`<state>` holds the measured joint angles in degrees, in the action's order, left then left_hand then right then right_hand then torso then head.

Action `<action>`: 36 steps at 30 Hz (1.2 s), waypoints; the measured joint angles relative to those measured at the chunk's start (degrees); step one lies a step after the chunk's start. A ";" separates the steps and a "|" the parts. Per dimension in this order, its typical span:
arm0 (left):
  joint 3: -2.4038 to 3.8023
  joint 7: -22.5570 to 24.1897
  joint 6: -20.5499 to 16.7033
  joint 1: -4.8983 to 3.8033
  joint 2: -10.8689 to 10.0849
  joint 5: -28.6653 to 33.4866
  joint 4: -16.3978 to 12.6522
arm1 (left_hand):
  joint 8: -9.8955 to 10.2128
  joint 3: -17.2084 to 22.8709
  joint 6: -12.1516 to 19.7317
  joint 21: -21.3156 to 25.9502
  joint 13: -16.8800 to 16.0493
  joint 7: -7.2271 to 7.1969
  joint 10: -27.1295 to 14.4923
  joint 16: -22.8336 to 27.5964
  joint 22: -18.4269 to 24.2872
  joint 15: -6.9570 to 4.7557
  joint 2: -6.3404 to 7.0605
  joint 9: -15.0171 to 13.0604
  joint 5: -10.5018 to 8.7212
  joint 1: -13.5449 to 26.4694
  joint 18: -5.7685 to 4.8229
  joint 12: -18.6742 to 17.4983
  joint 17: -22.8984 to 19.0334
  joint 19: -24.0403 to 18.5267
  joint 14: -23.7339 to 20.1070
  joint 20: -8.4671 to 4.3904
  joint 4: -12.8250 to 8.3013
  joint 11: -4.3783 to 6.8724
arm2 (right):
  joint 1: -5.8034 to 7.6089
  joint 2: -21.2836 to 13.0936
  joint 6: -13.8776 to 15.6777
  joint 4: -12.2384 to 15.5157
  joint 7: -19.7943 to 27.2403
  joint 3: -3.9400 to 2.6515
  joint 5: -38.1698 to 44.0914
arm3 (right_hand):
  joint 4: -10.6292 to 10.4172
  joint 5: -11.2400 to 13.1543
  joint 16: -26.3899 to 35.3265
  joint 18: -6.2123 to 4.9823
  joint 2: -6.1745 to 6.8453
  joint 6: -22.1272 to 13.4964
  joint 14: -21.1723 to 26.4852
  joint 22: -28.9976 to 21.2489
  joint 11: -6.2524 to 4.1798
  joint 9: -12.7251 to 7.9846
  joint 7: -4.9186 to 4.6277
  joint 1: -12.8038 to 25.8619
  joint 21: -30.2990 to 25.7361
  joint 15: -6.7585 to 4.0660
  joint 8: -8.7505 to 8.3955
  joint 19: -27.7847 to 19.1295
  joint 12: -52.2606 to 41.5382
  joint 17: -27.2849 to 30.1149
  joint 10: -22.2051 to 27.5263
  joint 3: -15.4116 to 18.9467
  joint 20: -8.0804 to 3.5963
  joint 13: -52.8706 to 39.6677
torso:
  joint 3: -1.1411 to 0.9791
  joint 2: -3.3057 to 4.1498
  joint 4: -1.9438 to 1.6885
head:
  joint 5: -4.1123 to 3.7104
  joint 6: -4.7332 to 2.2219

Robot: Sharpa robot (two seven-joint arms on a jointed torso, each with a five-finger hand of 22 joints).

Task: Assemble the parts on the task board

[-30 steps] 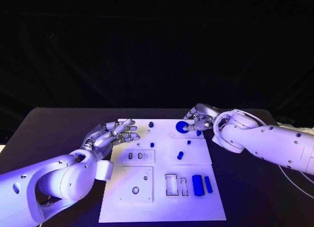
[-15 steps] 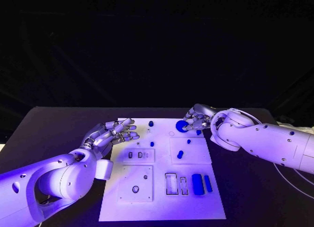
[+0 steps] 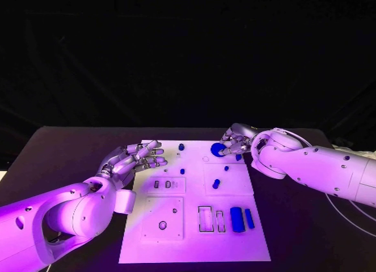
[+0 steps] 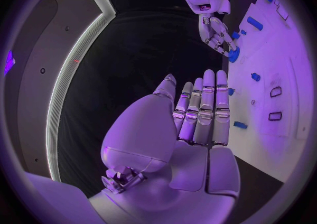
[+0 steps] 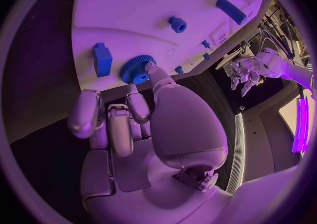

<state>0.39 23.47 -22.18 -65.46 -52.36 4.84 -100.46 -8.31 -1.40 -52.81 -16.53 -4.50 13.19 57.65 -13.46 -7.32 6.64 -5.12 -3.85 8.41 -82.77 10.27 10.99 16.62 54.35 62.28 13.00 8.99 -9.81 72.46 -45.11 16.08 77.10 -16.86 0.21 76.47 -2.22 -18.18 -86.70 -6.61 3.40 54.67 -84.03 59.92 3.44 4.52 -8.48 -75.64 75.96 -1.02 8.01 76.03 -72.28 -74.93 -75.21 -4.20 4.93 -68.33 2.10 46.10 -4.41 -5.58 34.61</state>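
Task judged at an early stage: most blue parts loose on the task board (image 3: 191, 249), several recesses unfilled. Two blue bars (image 3: 236, 219) lying near the board's near right corner beside open slots; small blue pegs (image 3: 215, 184) scattered mid-board.

Right hand (image 3: 235, 141) at the board's far right corner, fingertips (image 5: 150, 69) touching the blue gear (image 5: 137, 68); firm pinch or plain contact cannot be told. Gear resting on the board beside a blue block (image 5: 102, 58).

Left hand (image 3: 135, 160) above the board's left edge, fingers extended side by side, holding nothing.
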 measured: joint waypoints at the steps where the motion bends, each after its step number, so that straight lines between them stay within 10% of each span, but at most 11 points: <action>1: 0.00 0.00 0.01 0.00 0.00 0.00 0.01 | 0.00 0.00 0.00 0.00 0.00 0.00 0.00 0.00 0.00 0.00 0.00 0.00 0.00 0.00 0.00 0.00 0.02 0.00 0.00 0.00 0.00 0.00 | 0.00 0.07 -0.01 -0.04 -0.06 -0.02 0.12 | 0.00 0.13 0.00 0.00 -0.17 0.11 0.00 0.17 0.10 0.00 0.00 -0.17 0.17 0.00 0.18 0.01 -0.27 0.00 -0.13 0.00 0.01 -0.16 | -0.01 0.00 0.00 | -0.01 0.01; 14: 0.00 -0.09 0.07 0.00 0.02 0.03 0.09 | 0.00 0.00 0.00 0.00 0.00 0.00 0.00 0.00 -0.01 0.00 0.00 0.00 0.00 0.00 0.00 0.00 0.03 0.00 0.00 0.00 0.00 0.00 | -0.17 1.02 -0.12 0.23 -0.82 -0.13 3.02 | -0.23 1.57 -0.22 0.00 -0.64 0.99 0.00 1.31 -0.19 0.05 0.25 -0.64 0.82 0.00 0.68 0.35 -0.87 0.01 -0.59 -0.29 0.06 -1.05 | -0.01 0.01 -0.03 | 0.01 0.23; 21: 0.00 -0.18 0.12 0.00 0.02 0.04 0.13 | 0.00 0.00 0.00 0.00 -0.01 0.00 0.00 0.00 -0.01 0.00 0.00 0.00 0.00 0.00 0.00 0.00 0.03 0.00 0.00 0.00 0.00 0.00 | -0.39 1.11 0.72 1.20 -1.99 -0.10 7.09 | 0.82 8.37 -0.55 0.93 -2.53 3.89 -0.04 3.50 -1.23 0.28 0.91 -2.34 1.95 -0.49 1.55 1.44 -3.49 0.01 -3.01 -4.13 -0.62 -4.34 | 0.02 0.02 -0.03 | 0.01 0.44; 36: 0.00 -0.48 0.16 0.00 0.11 0.05 0.49 | 0.00 0.00 0.00 0.00 -0.01 0.00 0.00 0.00 -0.01 0.00 0.00 0.00 0.00 0.00 0.00 0.00 0.02 0.00 0.00 0.00 0.00 0.00 | -0.83 1.27 2.78 6.23 -3.62 0.13 11.45 | 0.96 8.45 -0.77 0.93 -3.78 4.05 0.10 4.55 -1.24 -0.31 0.84 -1.35 2.62 -0.75 0.87 1.64 -3.82 0.02 -4.07 -7.28 -0.82 -5.74 | 0.00 0.02 -0.11 | 0.23 0.29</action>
<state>0.39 22.99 -22.02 -65.46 -52.25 4.89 -99.97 -8.31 -1.40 -52.81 -16.53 -4.51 13.19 57.65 -13.46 -7.33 6.65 -5.12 -3.85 8.41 -82.77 10.27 10.99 16.64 54.35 62.28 13.00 8.99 -9.81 71.63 -43.84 18.87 83.33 -20.48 0.34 87.92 -1.26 -9.73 -87.47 -5.69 -0.39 58.72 -83.93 64.47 2.20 4.21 -7.65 -76.99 78.58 -1.77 8.88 77.67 -76.10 -74.91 -79.28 -11.48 4.11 -74.07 2.10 46.13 -4.52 -5.35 34.90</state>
